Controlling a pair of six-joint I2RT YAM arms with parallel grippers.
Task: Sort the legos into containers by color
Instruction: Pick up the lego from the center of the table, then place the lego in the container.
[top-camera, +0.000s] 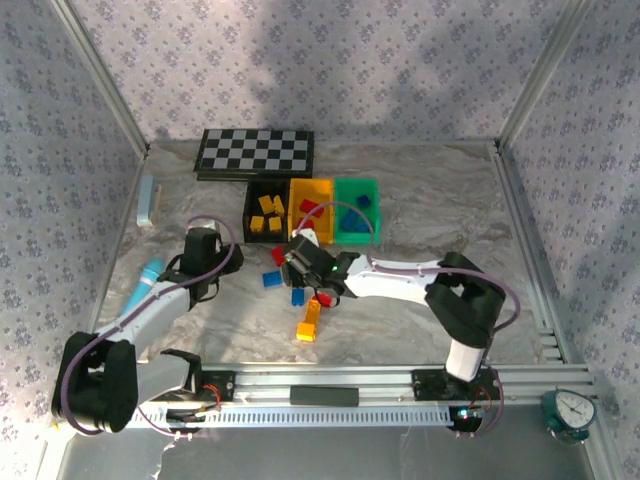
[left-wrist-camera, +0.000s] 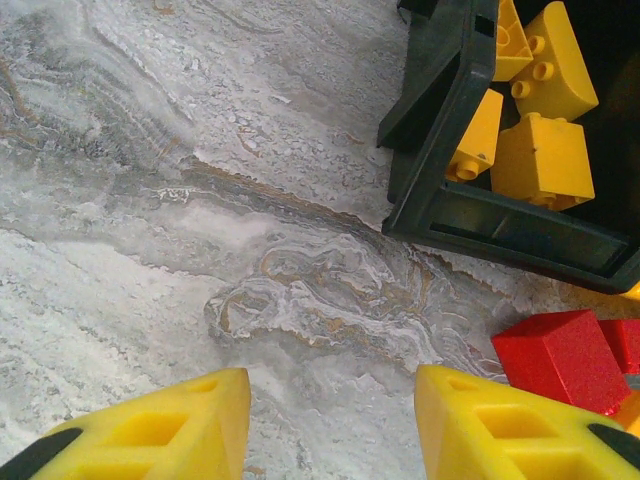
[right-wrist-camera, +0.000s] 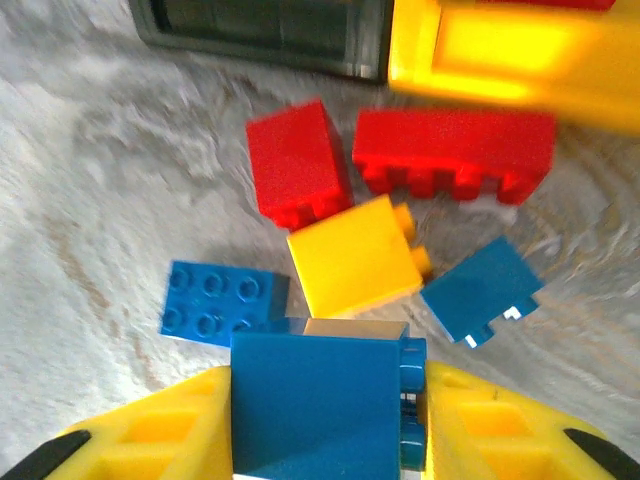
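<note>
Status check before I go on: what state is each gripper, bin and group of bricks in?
left gripper: open, empty.
right gripper: shut on blue brick.
black bin: upright, holds yellow bricks.
yellow bin: holds red bricks.
green bin: holds blue bricks.
loose bricks: red, yellow, blue, unsorted on the table.

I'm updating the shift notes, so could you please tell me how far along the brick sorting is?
Partly done: yellow bricks sit in the black bin, red ones in the yellow bin, blue ones in the green bin. In hand: the right hand grips a blue brick. Remaining: two red bricks, some yellow bricks and two blue bricks lie loose on the table; the left hand is open, empty.
</note>
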